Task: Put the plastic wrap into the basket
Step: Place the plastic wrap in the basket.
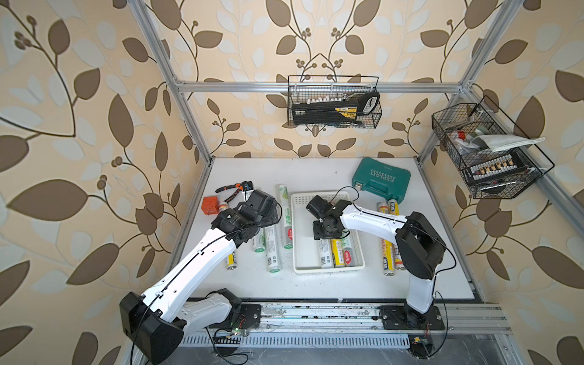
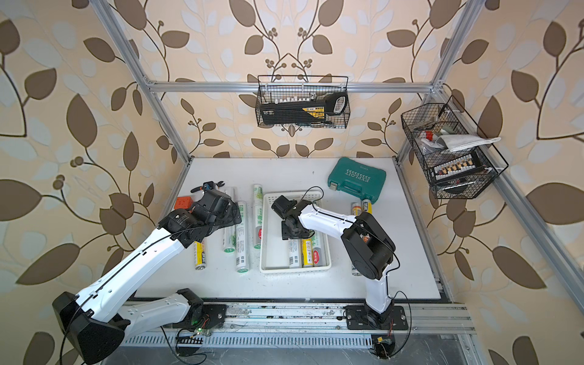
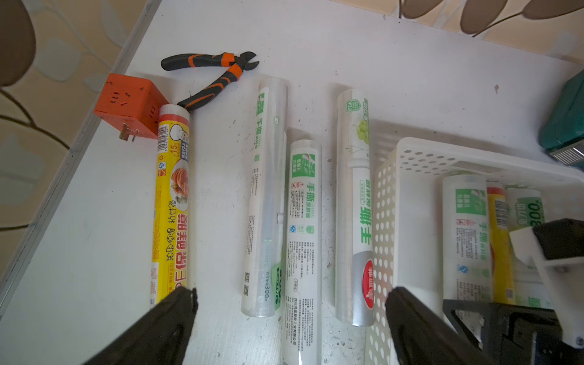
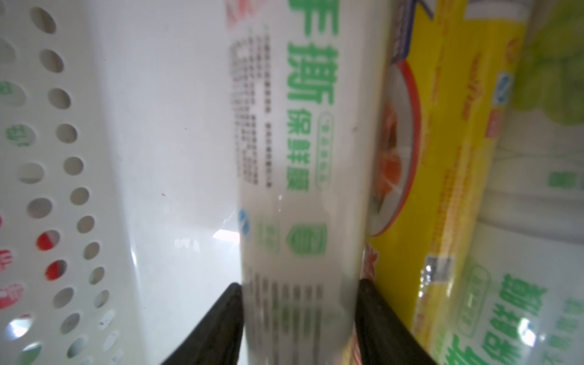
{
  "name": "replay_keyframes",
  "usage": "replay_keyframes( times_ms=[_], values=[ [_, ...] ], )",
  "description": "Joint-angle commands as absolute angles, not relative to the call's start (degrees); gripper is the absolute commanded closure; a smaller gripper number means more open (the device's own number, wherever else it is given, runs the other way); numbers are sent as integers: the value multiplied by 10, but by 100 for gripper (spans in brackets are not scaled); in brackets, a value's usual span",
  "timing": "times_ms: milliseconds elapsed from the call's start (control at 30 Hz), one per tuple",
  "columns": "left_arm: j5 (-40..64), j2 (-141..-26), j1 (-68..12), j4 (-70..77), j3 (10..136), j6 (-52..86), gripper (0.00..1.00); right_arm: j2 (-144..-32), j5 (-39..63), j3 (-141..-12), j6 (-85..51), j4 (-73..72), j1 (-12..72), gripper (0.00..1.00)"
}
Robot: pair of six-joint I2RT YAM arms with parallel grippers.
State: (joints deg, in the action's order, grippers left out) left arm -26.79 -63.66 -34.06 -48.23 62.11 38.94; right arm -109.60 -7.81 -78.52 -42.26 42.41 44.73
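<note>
The white perforated basket (image 1: 294, 240) sits mid-table. Three rolls of plastic wrap lie along its right side: a white one (image 1: 325, 257), a yellow one (image 1: 337, 256) and a white-silver one (image 1: 347, 252). My right gripper (image 4: 300, 316) reaches down into the basket, its fingers pressed against both sides of the white roll (image 4: 300, 158), which rests on the basket floor beside the yellow roll (image 4: 442, 158). My left gripper (image 3: 290, 295) hangs open above several rolls on the table left of the basket: yellow (image 3: 172, 205), clear (image 3: 265, 189), white (image 3: 301, 237) and silver-ended (image 3: 354, 205).
More rolls (image 1: 387, 252) lie right of the basket under my right arm. A green tool case (image 1: 380, 180) is at the back right. An orange plug cube (image 1: 210, 205) and pliers (image 1: 230, 189) are at the left. Black wire baskets (image 1: 335, 104) (image 1: 486, 151) hang on the frame.
</note>
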Motion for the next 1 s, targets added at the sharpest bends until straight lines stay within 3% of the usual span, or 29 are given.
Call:
replay_keyframes(
  times_ms=[0,500,967],
  values=[
    [-263,-638,-335,-471,620,384,1,-1091,-119,-798,-414,450,449,39],
    [-254,-652,-334,-466,615,387,1,-1029,-136,-808,-386,470,449,37],
    [-114,-750,-311,-388,605,386,4,-898,-113,-753,-355,498,400,35]
  ],
)
